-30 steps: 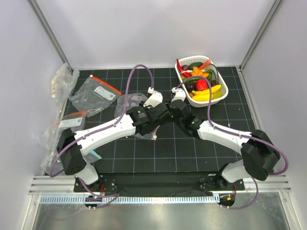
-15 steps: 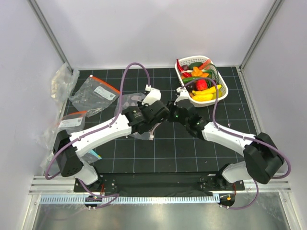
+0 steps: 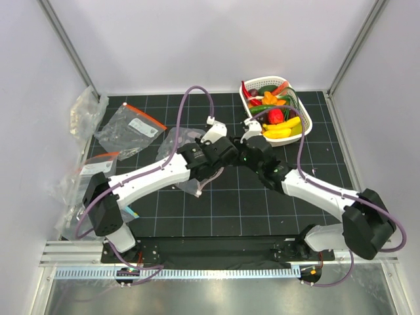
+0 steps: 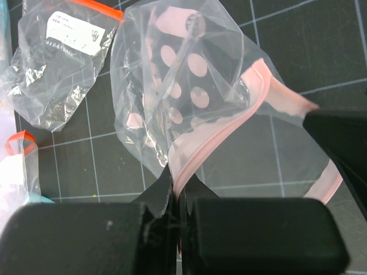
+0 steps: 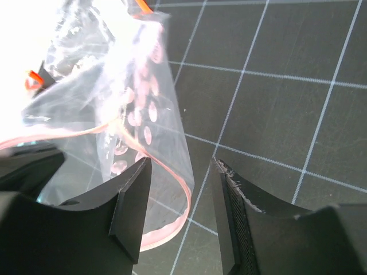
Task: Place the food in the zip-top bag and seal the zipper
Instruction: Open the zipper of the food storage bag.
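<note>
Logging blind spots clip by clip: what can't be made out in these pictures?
Top view: both arms cover most of the zip-top bag; food in the basket is too small to count.
Left wrist view: the left gripper hides the pinched stretch of zipper.
Right wrist view: glare washes out the bag's upper left.

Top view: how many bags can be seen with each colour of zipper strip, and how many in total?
Pink strip: 1, the dotted bag
Orange-red strip: 2, the bag farther back and the bag near the left edge
Total: 5, with the blue-green-edged bag at the front left and the clear bag at the back left
</note>
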Available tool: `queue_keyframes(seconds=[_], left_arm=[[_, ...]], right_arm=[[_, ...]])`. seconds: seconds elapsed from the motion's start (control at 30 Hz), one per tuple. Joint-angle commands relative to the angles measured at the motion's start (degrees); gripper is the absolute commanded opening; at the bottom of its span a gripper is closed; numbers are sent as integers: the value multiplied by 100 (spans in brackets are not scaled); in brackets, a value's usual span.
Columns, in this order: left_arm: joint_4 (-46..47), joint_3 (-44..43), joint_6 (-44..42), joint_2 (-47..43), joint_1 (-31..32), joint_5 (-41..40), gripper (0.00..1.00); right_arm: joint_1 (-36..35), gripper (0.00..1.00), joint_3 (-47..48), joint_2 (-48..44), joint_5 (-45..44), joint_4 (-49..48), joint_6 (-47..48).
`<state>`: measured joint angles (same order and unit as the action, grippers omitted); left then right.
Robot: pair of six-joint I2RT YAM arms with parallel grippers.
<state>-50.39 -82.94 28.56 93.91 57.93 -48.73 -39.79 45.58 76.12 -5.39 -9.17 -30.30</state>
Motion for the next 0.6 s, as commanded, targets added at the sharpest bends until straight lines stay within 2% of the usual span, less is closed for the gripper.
queue_keyframes(seconds=[0.0, 0.13, 0.33, 0.57], left_arm=[[47, -399, -105, 92, -115, -40, 0], [275, -346, -192, 154, -308, 442, 0], [416, -223, -193, 137, -370, 513, 0], [583, -4, -157, -162, -370, 760, 0]], right_arm=[[59, 53, 3, -509, -129, -156, 209], [94, 57, -251, -992, -383, -330, 288], [322, 57, -427, -1485, -1113, -60, 350], [1218, 59, -200, -1478, -1719, 327, -212]])
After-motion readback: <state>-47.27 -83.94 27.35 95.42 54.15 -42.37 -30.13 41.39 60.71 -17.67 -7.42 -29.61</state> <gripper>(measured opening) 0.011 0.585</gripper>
